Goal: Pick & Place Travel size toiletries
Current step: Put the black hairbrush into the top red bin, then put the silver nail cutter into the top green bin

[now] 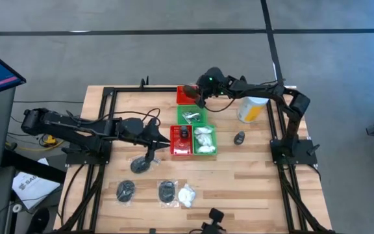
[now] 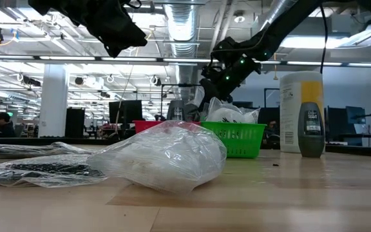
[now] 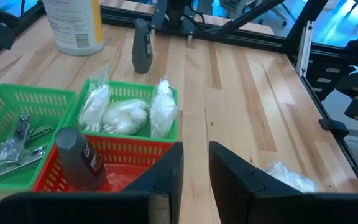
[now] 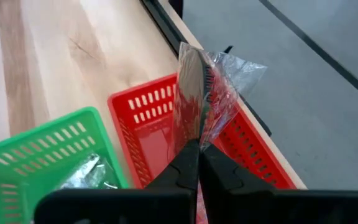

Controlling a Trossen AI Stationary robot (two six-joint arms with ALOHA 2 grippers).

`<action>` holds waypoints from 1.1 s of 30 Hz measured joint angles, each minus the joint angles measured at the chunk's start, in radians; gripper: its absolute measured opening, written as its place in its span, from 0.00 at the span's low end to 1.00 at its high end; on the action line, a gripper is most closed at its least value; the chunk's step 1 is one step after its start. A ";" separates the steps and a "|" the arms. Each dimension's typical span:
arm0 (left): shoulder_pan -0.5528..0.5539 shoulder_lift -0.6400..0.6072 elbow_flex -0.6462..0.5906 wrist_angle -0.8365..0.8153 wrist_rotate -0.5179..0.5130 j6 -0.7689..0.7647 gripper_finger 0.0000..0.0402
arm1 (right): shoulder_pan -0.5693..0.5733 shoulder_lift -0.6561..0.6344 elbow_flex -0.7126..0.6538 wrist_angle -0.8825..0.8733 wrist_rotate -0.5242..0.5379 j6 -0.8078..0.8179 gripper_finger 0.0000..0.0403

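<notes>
From the left, I have my left gripper (image 1: 163,138) hovering just beside the near red tray (image 1: 181,141), its fingers (image 3: 165,176) slightly spread with nothing between them; the dark bottle (image 3: 79,158) stands in that tray ahead of my fingertips, so a careless drop there could knock it over or catch the tray's wall. Loose packets wait along the near part of the worktop (image 1: 252,175): 1 dark packet (image 1: 141,165) close to my left arm, 2 more dark disc packets (image 1: 126,190) nearer the front edge, and a white puff packet (image 1: 186,195) beside them. That stretch is open and easy to reach. In the middle, the green trays (image 1: 193,116) already hold a metal tool packet and white puff packets (image 3: 124,113), packed close together, so little room is left between the walls. On the right, my right gripper (image 1: 200,93) hangs over the far red tray (image 4: 157,121), fingers pressed together on the lower edge of a crinkly clear packet (image 4: 207,93) with a dark comb-like piece inside. My worry is that thin pinch: the film could slip, or the tall packet could fall outside, since this tray sits at the worktop's far edge by the frame rail. The yellow canister (image 1: 251,108) and a small dark bottle (image 1: 239,138) stand well apart to the right.
</notes>
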 joint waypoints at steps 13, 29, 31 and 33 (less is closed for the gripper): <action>0.000 0.000 0.001 0.000 0.000 0.000 0.17 | 0.004 0.005 0.000 0.002 0.000 0.008 0.11; 0.000 0.000 0.001 -0.001 0.000 0.000 0.17 | 0.014 0.005 0.000 0.021 0.027 0.023 0.46; 0.000 0.000 0.001 -0.003 0.000 0.000 0.17 | 0.022 0.005 0.000 0.020 0.025 0.039 0.48; 0.000 0.000 0.001 -0.022 0.004 0.000 0.17 | 0.030 0.005 0.000 0.020 0.009 0.041 0.49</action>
